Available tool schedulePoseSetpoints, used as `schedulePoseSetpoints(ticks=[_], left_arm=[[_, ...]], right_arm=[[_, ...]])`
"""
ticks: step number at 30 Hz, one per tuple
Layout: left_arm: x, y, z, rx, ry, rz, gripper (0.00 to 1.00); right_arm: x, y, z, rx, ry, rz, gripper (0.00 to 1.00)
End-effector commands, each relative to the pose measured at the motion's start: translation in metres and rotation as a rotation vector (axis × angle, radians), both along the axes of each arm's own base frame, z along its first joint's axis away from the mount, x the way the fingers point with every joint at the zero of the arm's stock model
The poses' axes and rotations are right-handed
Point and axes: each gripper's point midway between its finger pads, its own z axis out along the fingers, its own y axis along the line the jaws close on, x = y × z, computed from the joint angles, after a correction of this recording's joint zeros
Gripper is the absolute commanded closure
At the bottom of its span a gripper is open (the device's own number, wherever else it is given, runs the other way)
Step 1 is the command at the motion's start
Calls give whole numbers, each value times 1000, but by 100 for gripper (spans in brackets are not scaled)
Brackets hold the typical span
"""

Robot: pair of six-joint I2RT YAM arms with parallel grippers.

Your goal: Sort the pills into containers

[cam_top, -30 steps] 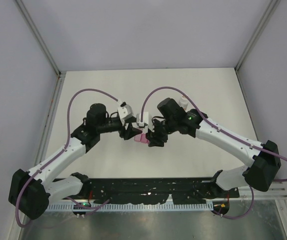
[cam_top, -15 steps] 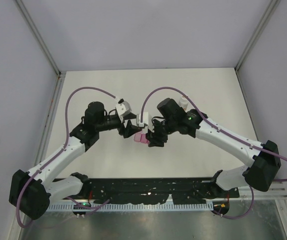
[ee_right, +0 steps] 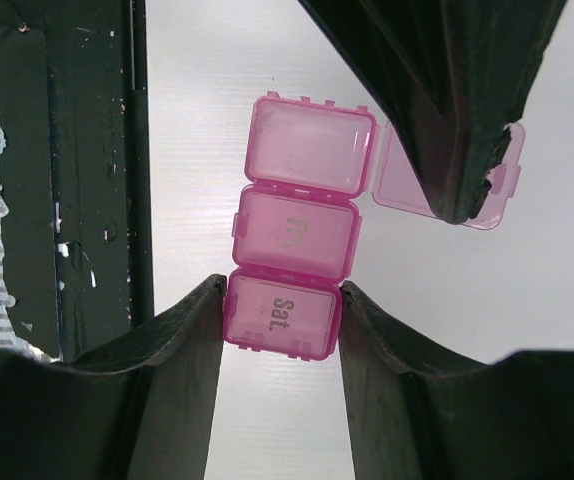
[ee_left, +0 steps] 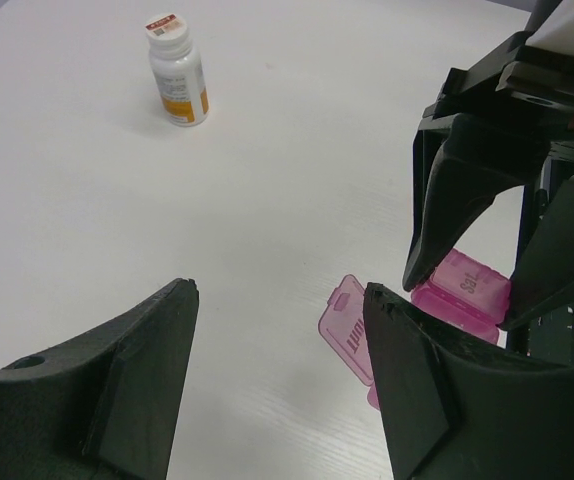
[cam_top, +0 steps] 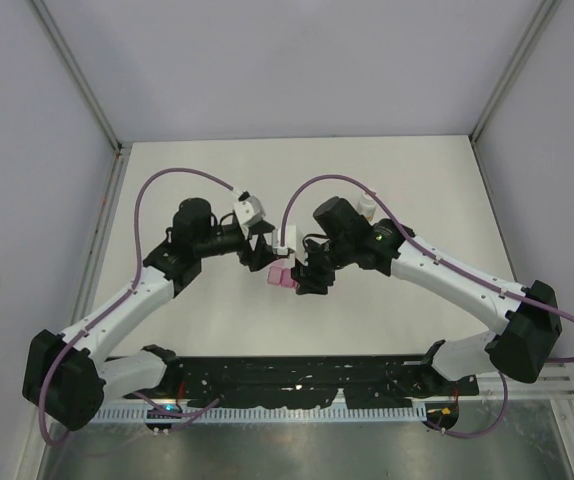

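Pill box (ee_right: pixel 292 260) sits pinched at its "Sat." end between the fingers of our right gripper (ee_right: pixel 282 295), which is closed snugly on that last compartment, the strip running straight out ahead of the fingertips and held up above the table (ee_left: pixel 297 150). The far compartment's lid (ee_right: pixel 399 185) is flipped open to one side. Our left gripper (ee_left: pixel 279 292) stands wide with nothing between its fingers, and the flipped lid lies just beside its right-hand finger, while the right gripper's fingers crowd in close ahead of it. The white bottle (ee_left: pixel 179 72) stands upright well away, far ahead and to the left of those open fingers. We see no loose pills in any view. As we judge it, the main risk is the crowding: one left finger (ee_right: pixel 437 100) hangs right over the open lid, so a careless move could knock it shut or strain its thin hinge. Because we hold the strip by one end only, any push on the far end could swing it in the grip or pop it free. The two grippers are also near enough to clip each other if either one turns sharply.
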Motion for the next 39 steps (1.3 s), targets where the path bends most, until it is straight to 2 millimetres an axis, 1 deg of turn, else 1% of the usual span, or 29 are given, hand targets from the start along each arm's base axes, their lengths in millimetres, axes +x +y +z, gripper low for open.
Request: schedulePoseSetpoints(ticks=[1, 12, 21, 27, 34, 39], left_arm=[[9, -1, 15, -18, -64, 8, 29], [12, 0, -3, 12, -50, 11, 29], [13, -1, -5, 18, -53, 9, 29], [12, 0, -14, 36, -38, 3, 29], [10, 0, -16, 41, -32, -3, 29], [10, 0, -22, 51, -17, -7, 28]], right_arm=[[0, 4, 11, 42, -37, 18, 94], [1, 3, 10, 39, -43, 13, 94], [1, 3, 9, 36, -41, 13, 94], [3, 3, 11, 38, -54, 4, 95], [4, 2, 11, 33, -56, -2, 94], [4, 2, 13, 39, -62, -6, 94]])
